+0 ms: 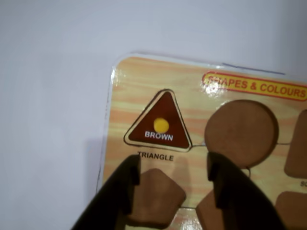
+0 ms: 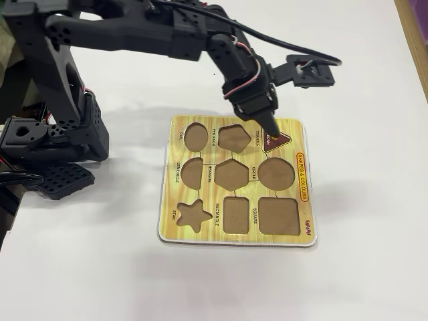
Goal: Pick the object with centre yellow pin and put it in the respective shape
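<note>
A plain white surface (image 2: 374, 267) fills much of the fixed view, smooth and matte, evenly lit from above. Soft grey shadows lie on it toward its upper left part and along its left side. At the surface's upper right corner a strip of pale wood-coloured edging (image 2: 416, 40) runs diagonally. In the wrist view the same white surface (image 1: 53, 96) looks faintly lilac, with a dim shadow low down.

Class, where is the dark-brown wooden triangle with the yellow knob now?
In the wrist view, the triangle sits in the board's TRIANGLE recess, left of the round recess.
</note>
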`<action>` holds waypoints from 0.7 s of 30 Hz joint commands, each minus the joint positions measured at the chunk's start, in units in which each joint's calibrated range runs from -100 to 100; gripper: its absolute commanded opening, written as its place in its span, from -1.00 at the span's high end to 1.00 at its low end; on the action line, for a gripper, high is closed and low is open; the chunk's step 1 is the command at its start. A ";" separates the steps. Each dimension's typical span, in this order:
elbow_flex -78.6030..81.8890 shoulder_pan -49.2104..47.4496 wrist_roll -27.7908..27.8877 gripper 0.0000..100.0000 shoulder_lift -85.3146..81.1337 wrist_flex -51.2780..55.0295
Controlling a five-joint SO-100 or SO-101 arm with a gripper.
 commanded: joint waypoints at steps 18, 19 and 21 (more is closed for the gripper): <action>26.08 0.34 0.06 0.66 -32.36 -0.55; 27.52 0.34 0.06 0.66 -34.03 -0.55; 30.04 0.34 0.06 0.66 -36.96 -0.55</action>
